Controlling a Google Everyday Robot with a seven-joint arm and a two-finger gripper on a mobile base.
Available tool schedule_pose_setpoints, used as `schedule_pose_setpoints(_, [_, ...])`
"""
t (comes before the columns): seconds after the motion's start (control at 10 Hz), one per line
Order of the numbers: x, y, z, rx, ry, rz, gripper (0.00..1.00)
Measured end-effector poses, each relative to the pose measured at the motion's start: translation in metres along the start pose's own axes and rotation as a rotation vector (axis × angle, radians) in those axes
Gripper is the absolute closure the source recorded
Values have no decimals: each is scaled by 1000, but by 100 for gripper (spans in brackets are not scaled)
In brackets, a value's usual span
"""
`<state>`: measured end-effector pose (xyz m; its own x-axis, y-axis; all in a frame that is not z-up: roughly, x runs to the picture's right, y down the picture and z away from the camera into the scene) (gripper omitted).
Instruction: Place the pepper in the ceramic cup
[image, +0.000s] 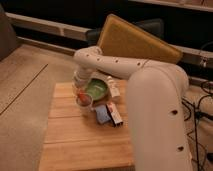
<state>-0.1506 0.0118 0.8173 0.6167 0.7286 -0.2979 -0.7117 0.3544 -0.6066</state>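
Observation:
My gripper (80, 93) hangs from the white arm at the left side of the wooden table, just left of the green bowl (96, 89). It is starting to open around the small red-orange pepper (81, 94), which shows at its tip. The off-white ceramic cup (86, 102) stands right below and slightly right of the gripper, in front of the bowl's left rim. The pepper is just above the cup's rim. The arm hides part of the cup and of the bowl.
A dark box with a white-red label (116, 114) and a blue packet (102, 114) lie right of the cup. A small white box (114, 89) stands behind them. The wooden table (75, 145) has a large tan board (137, 42) leaning behind it.

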Motion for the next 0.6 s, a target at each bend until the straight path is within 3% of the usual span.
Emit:
schedule_pose_setpoints(0.4, [4, -10, -3, 5, -2, 30, 44])
schedule_pose_setpoints(0.6, [4, -12, -4, 7, -2, 33, 34])
